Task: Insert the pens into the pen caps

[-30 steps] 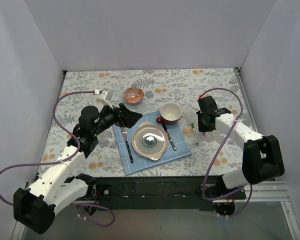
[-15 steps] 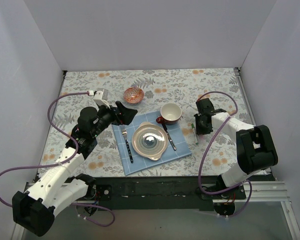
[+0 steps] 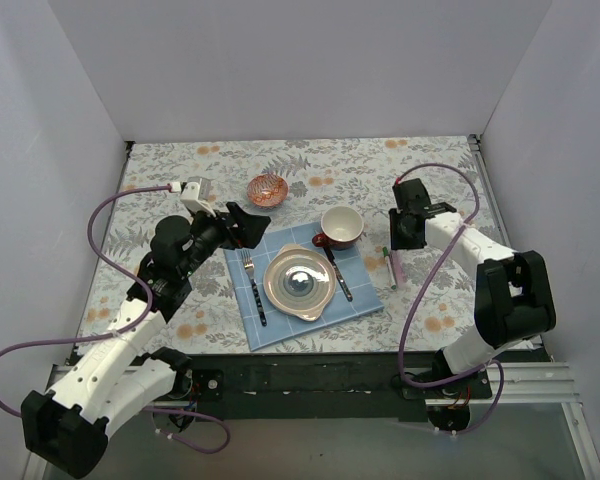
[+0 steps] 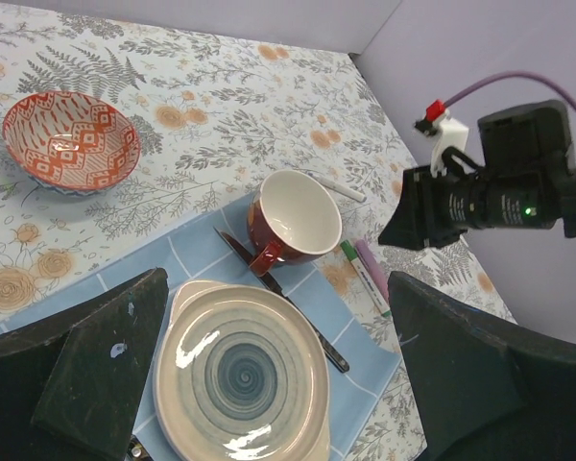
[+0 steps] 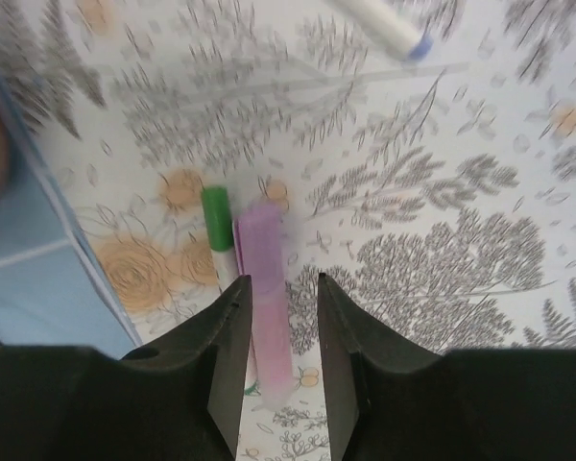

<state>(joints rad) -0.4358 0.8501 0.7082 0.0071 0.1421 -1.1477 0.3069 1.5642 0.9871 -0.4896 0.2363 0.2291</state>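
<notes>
The pink pen (image 5: pixel 267 317) and the green-ended pen (image 5: pixel 216 223) lie side by side on the flowered cloth, just right of the blue napkin; they also show in the top view (image 3: pixel 390 266) and the left wrist view (image 4: pixel 369 279). The white pen with a purple tip (image 5: pixel 379 21) lies farther back, also seen in the left wrist view (image 4: pixel 338 188). My right gripper (image 5: pixel 280 279) hangs above the pink pen, jaws slightly apart, not touching it. My left gripper (image 4: pixel 276 279) is wide open and empty above the plate. No loose pen cap shows.
A plate (image 3: pixel 299 283), fork (image 3: pixel 253 287) and knife (image 3: pixel 339 274) lie on the blue napkin (image 3: pixel 363 300). A red mug (image 3: pixel 339 227) stands behind the plate, close to the pens. A patterned bowl (image 3: pixel 267 189) sits farther back. White walls enclose the table.
My right gripper has shifted back slightly over the pens, which stay lying where they were. My left arm has shifted slightly, still open.
</notes>
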